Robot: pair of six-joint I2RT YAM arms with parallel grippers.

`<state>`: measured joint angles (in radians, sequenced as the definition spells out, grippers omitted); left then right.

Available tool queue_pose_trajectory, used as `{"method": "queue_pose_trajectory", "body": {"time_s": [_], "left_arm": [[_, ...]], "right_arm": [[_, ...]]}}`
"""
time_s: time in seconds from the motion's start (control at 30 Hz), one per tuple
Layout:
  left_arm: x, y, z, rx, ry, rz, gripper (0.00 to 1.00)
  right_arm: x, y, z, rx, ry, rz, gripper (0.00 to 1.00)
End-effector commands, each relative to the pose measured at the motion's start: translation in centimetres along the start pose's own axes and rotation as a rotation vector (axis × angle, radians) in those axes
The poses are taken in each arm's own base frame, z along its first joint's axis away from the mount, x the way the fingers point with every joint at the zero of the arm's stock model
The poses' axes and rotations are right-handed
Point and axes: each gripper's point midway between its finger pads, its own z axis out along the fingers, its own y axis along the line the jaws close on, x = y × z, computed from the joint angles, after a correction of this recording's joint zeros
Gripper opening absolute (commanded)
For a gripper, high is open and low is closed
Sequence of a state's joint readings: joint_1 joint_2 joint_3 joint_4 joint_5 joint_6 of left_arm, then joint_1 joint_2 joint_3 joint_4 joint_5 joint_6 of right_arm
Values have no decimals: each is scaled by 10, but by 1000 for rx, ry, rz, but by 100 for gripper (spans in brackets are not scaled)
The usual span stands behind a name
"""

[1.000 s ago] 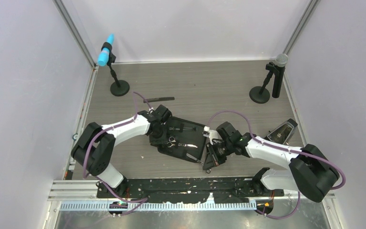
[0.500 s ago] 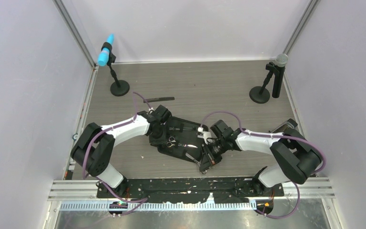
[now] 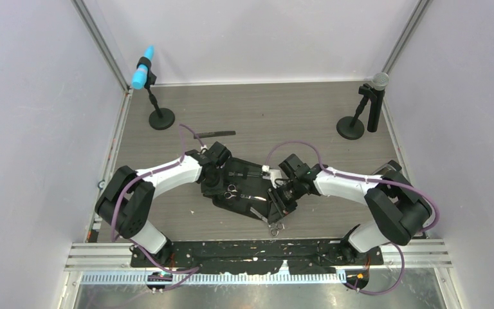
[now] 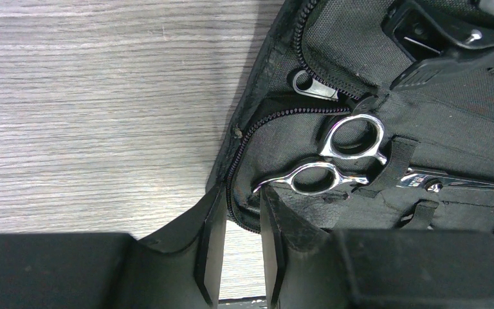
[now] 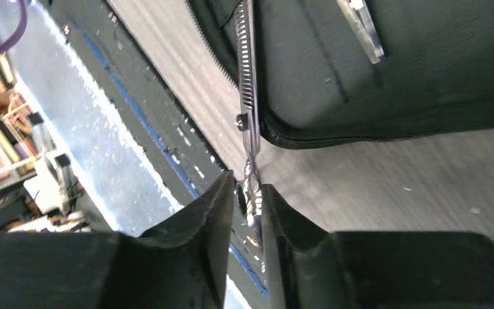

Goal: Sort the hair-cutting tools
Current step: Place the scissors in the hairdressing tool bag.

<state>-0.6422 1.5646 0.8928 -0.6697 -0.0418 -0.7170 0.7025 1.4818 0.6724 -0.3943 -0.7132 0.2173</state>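
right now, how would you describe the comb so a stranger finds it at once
Start at the blue-tipped microphone at the far left. Just right of its round base, beyond the black case, the comb lies flat on the table. It is the only long thin black strip outside it.

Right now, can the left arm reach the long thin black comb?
Probably yes: bare table separates the left claw from the black comb, but it seems clamped on the edge of the black zip case and must release first.
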Motion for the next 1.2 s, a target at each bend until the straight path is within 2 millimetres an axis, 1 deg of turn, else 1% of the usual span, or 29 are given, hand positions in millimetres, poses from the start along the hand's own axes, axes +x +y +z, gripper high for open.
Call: {"method": "queue_pose_trajectory", "body": {"time_s": [0.0, 0.03, 0.07, 0.1, 0.17, 0.2, 0.23, 0.27, 0.3, 0.33, 0.37, 0.4, 0.47, 0.57, 0.6, 0.63, 0.67, 0.77, 0.87, 0.97, 1.1, 1.17], "left_arm": [[4, 4, -2, -5, -3, 18, 27], [4, 4, -2, -4, -3, 18, 27], [4, 4, -2, -3, -4, 18, 27], [3, 3, -2, -3, -5, 17, 27], [4, 4, -2, -3, -4, 17, 27], [4, 4, -2, -4, -4, 17, 27], [3, 3, -2, -2, -6, 17, 27], [3, 3, -2, -2, -7, 17, 27], [3, 3, -2, -3, -6, 17, 27], [4, 3, -2, -2, -5, 17, 27], [4, 3, -2, -2, -4, 17, 27], [4, 3, -2, 0, -3, 16, 27], [4, 2, -1, 3, -1, 18, 27], [4, 1, -1, 5, 2, 18, 27], [4, 1, -1, 5, 3, 17, 27], [4, 1, -1, 5, 1, 17, 27], [4, 1, -1, 6, 1, 17, 27], [4, 1, -1, 6, 0, 17, 27], [4, 1, -2, 8, -1, 15, 27], [4, 1, -2, 9, -1, 16, 27], [5, 2, -2, 8, -4, 14, 27], [5, 2, -2, 10, -6, 12, 27]], "right_arm": [[-26, -11, -15, 148, -65, -48, 36], [-32, -10, -19, 164, -87, -57, 38], [-38, -13, -25, 206, -109, -61, 44], [-40, -14, -28, 227, -122, -55, 47], [-47, -18, -40, 299, -167, -42, 50], [-50, -21, -49, 353, -205, -39, 50], [-50, -21, -54, 374, -223, -11, 51], [-52, -20, -63, 403, -267, -9, 51], [-50, -19, -66, 415, -287, 28, 52], [-49, -18, -72, 437, -322, 29, 52], [-44, -12, -70, 435, -328, 53, 52], [-40, -12, -73, 454, -353, 55, 52], [-28, -6, -68, 473, -377, 101, 52], [-10, 0, -57, 529, -392, 89, 52], [-3, -1, -53, 535, -392, 118, 52], [3, 2, -49, 546, -388, 100, 52], [7, 1, -46, 554, -387, 120, 52], [21, 3, -37, 581, -349, 99, 53], [29, 5, -33, 614, -303, 70, 53], [29, 3, -29, 652, -269, 46, 55], [29, 2, -17, 645, -214, 8, 56], [29, 0, -15, 661, -194, -9, 57]]}}
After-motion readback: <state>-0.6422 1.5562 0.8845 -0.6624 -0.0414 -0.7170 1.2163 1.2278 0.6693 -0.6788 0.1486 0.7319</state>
